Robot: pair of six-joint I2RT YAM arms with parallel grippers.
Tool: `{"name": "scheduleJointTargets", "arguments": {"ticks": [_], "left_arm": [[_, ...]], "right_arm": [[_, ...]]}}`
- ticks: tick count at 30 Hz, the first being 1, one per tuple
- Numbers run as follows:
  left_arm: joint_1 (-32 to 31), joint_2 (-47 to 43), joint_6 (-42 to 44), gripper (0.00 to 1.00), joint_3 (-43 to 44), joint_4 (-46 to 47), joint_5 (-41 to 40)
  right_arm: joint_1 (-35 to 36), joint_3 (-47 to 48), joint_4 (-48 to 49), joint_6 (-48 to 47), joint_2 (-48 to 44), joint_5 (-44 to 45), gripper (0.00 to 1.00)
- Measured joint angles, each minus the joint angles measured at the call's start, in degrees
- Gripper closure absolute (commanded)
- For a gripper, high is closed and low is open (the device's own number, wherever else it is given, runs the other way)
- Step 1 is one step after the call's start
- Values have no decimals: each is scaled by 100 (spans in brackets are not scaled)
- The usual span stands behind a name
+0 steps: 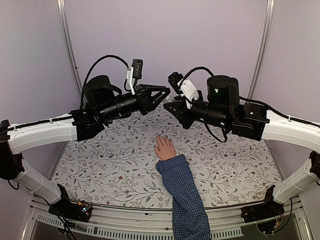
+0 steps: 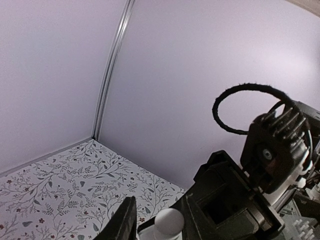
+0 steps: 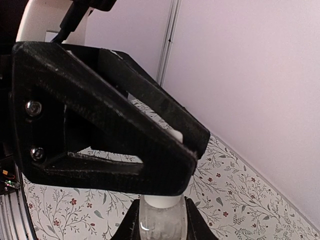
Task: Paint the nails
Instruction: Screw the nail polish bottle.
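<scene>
Left tool: raised over the middle of the table and pointing right, tip to tip with the other tool. One finger crosses in front of the cap. The tool is part open; I cannot tell whether it is still closing.
Cap: white and rounded, on top of the bottle, just beside the left tool's finger.
Bottle: small and clear, upright, held up off the table.
Hand: pale, flat on the table, fingers pointing away from the arm bases. It lies nearer the bases than the two tools.
Nails: at the fingertips, too small to make out any colour.
Sleeve: blue check, running from the near edge to the hand.
Right tool: pressed together on the bottle, a finger on either side.
Table: covered in a floral print.
</scene>
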Motion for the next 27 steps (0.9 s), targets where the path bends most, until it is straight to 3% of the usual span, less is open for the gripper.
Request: {"name": "scheduleJointTargets", "arguments": {"ticks": [5, 11, 18, 27], "left_arm": [[-15, 74, -101, 78, 13, -4, 15], [-13, 136, -87, 100, 63, -9, 114], [44, 149, -50, 100, 87, 13, 398], [76, 35, 297, 100, 107, 297, 1335]], "right_arm": [[31, 4, -76, -55, 42, 273, 100], [33, 4, -90, -79, 42, 382, 100], [7, 2, -98, -140, -2, 177, 100], [-144, -17, -214, -190, -352, -1080, 100]]}}
